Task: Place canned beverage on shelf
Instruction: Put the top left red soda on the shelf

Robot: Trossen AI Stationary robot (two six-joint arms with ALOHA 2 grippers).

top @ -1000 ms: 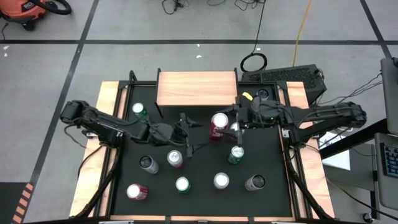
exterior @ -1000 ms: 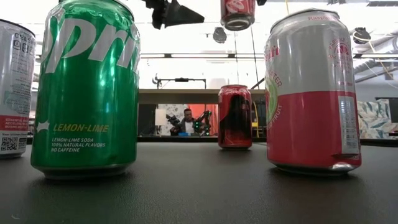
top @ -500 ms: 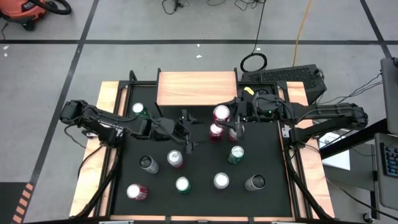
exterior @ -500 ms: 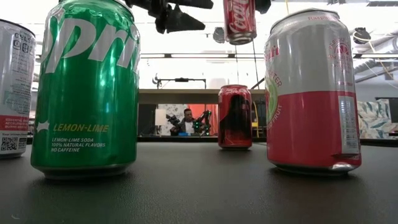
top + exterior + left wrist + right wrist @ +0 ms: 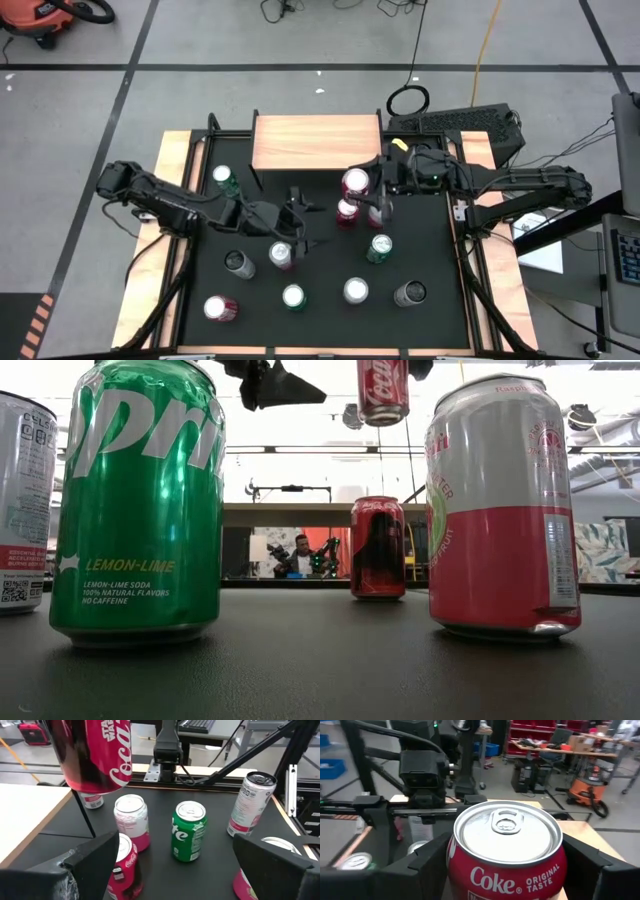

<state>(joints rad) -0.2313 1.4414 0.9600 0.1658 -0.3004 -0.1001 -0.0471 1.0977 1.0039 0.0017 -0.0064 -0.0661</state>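
High view shows the right pincer gripping a red Coke can in the air, just in front of the shelf — the left pincer hangs open farther from the shelf, over the desk.

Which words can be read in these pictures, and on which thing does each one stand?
"Coke ORIGINAL TASTE": held red can.
"STAR WARS", "Coca": same can, seen from the left wrist.
"LEMON-LIME", "LEMON-LIME SODA 100% NATURAL FLAVORS NO CAFFEINE": green can.
Print on the pink-and-white can and the white can: too small or blurred.
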